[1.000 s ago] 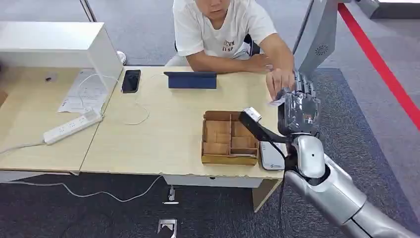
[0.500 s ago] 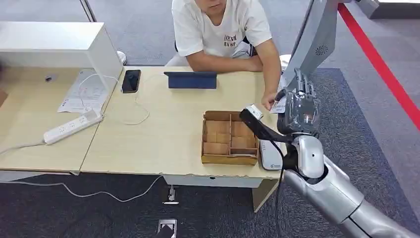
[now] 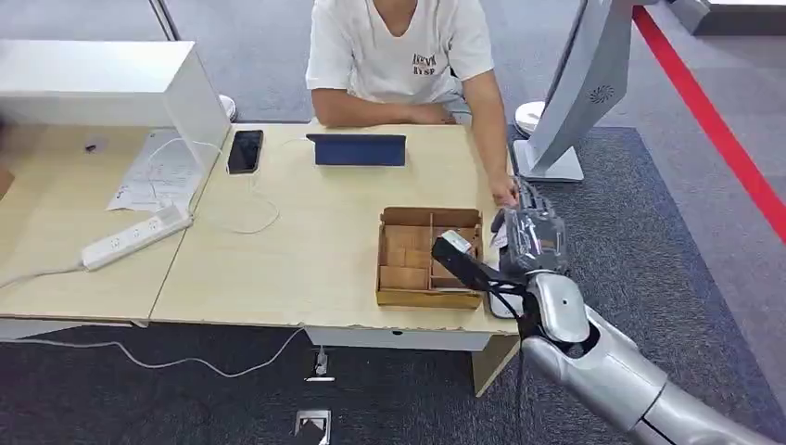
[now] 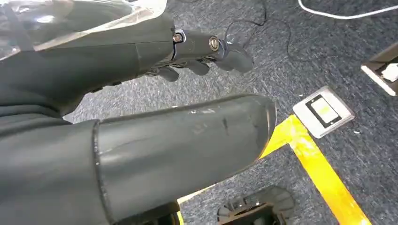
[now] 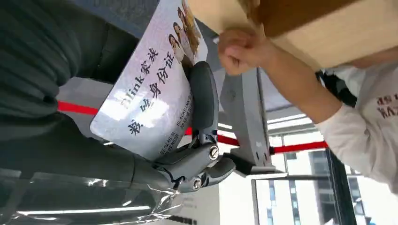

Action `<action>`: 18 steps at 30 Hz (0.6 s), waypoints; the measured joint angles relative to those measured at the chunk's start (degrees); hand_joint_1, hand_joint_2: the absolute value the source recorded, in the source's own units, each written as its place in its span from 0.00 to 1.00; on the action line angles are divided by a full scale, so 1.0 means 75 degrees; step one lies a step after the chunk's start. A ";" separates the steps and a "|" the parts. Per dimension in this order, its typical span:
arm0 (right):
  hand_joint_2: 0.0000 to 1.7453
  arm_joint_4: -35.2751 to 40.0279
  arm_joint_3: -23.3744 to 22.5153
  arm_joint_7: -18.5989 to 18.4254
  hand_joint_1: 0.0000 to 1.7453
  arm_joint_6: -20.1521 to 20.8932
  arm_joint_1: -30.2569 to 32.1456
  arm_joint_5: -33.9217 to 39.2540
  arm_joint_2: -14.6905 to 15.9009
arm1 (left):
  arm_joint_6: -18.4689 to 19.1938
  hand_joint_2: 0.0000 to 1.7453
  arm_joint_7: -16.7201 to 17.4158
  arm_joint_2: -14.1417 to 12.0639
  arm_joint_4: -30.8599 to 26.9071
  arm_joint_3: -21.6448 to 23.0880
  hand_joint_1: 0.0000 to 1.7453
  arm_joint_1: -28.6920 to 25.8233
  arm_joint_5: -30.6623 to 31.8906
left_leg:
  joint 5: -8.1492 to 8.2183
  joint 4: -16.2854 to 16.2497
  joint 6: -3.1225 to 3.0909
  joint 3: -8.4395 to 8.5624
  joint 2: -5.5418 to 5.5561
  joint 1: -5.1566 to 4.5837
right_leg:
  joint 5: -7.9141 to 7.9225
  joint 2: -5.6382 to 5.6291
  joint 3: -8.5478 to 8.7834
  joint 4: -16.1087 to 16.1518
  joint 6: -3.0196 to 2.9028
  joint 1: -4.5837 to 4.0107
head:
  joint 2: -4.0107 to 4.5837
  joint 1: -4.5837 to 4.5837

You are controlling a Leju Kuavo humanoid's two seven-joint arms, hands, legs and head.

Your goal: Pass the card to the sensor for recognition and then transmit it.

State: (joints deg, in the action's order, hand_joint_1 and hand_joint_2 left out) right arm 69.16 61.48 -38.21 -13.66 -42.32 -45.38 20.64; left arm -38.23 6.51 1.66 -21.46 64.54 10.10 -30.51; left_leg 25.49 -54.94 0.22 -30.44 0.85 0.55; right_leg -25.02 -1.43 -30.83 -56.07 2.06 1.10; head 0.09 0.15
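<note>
- Right hand (image 3: pixel 531 234), head view: raised at the right end of the table (image 3: pixel 306 250), just beside the wooden compartment box (image 3: pixel 429 258). The back of the hand faces the camera, so its grip cannot be read from this angle. A white sensor device (image 3: pixel 505 295) lies on the table edge directly below the hand, partly hidden by the forearm. The person's hand (image 3: pixel 505 190) rests on the table just beyond the robot's fingers. A dark phone (image 3: pixel 245 151), a blue tablet case (image 3: pixel 357 149) and a white power strip (image 3: pixel 135 236) lie further left on the table.
- Left hand (image 4: pixel 141 61), left wrist view: hangs over grey carpet (image 4: pixel 328 51) with the dark fingers (image 4: pixel 206 49) slightly curled and apart from the thick thumb; nothing is held. A yellow floor stripe (image 4: pixel 324 173) and a floor socket plate (image 4: pixel 323 111) lie below.
- Right hand, right wrist view (image 5: pixel 155 154): the card (image 5: pixel 150 84), white with printed characters and small portrait photos, is pinched flat between a dark finger (image 5: pixel 202 101) across its face and the hand body behind it. The person's fist (image 5: pixel 237 51) sits near the card's far end, at the table edge, not touching it.
</note>
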 joint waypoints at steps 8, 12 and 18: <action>1.00 -0.0912 0.0822 0.0571 1.00 0.0105 -0.0097 0.0487 -0.0554 | -0.0070 0.00 -0.0283 -0.0038 -0.0009 0.0000 0.00 -0.0127 -0.0431 | 0.0000 0.0000 0.0000 0.0000 -0.0001 0.0001 | 0.0000 0.0001 -0.0002 0.0000 0.0000 -0.0001 | 0.0000 0.0003; 1.00 -0.1201 0.1046 0.0639 1.00 0.0088 -0.0111 0.0522 -0.0726 | -0.0102 0.00 -0.0323 -0.0047 -0.0009 0.0000 0.00 -0.0165 -0.0507 | 0.0000 0.0000 0.0000 -0.0003 0.0000 0.0000 | -0.0001 0.0007 -0.0002 0.0000 0.0001 0.0000 | 0.0000 0.0000; 1.00 -0.1547 0.1262 0.0496 1.00 -0.0127 -0.0138 0.0644 -0.0840 | -0.0114 0.00 -0.0286 -0.0061 -0.0015 0.0000 0.00 -0.0171 -0.0559 | 0.0000 -0.0002 0.0000 -0.0002 -0.0001 0.0000 | -0.0001 0.0006 -0.0002 0.0001 0.0001 0.0000 | 0.0000 0.0000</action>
State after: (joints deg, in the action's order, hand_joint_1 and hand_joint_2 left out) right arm 57.55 70.95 -34.49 -14.62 -43.36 -40.55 14.34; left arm -39.08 4.37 1.20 -21.57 64.54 8.82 -34.71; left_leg 25.49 -54.96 0.22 -30.46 0.84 0.55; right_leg -25.02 -1.38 -30.84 -56.06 2.07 1.10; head 0.09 0.15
